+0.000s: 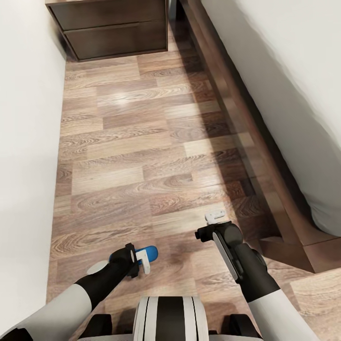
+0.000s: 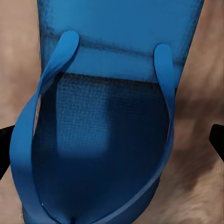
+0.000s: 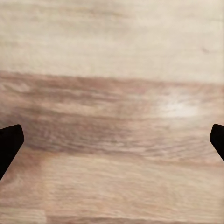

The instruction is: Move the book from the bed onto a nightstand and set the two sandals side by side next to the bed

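Note:
One bright blue sandal lies on the wood floor just in front of my base. In the left wrist view the sandal is seen close up, straps up. My left gripper hovers right over it, open, with its fingers spread wide to either side of the sole. My right gripper hangs open over bare floor near the bed's corner, nothing between its fingertips. The bed's grey mattress and dark frame run along the right. A nightstand stands at the far end. The book and the second sandal are out of view.
A white wall closes the left side, leaving a narrow strip of plank floor between it and the bed frame. The frame's corner juts out beside my right arm.

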You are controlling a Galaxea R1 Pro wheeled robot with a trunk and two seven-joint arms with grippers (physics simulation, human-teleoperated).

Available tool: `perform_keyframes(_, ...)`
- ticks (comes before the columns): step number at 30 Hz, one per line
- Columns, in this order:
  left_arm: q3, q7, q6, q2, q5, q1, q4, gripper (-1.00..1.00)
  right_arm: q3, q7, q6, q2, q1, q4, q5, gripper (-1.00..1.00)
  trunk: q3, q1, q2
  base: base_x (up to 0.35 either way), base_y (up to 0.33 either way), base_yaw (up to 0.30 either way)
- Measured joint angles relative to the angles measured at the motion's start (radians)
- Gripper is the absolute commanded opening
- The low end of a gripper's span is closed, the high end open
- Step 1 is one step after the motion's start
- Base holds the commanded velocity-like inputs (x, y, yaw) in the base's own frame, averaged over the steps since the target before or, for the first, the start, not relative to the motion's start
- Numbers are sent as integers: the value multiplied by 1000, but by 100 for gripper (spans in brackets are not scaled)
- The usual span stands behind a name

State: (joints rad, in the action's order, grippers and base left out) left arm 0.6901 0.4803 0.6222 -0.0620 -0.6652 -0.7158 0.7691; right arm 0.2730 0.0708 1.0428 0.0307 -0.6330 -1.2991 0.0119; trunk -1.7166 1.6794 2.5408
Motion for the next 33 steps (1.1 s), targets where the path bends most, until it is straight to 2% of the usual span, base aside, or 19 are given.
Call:
perform_keyframes(3,0,-1,-1,0,-7,0,1,100,0,0,0,0,0,-1,0,100,-12,1,1,0,0,0)
perform_keyframes(8,1,-1,-3,-1,-7,-1,1,100,0,0,0,1,0,-3,0,100,-12,1,1,0,0,0)
perform_keyframes(9,1,0,-4,-1,-7,0,2,-100,0,0,0,1,0,-5,0,100,-12,1,1,0,0,0)
perform_keyframes(12,0,0,1,-5,6,0,0,-100,0,0,0,1,0,-21,-2,100,-12,1,1,0,0,0)
perform_keyframes(33,0,1,2,-2,5,0,4,-100,2,0,0,6,0,-27,-4,100,-12,1,1,0,0,0)
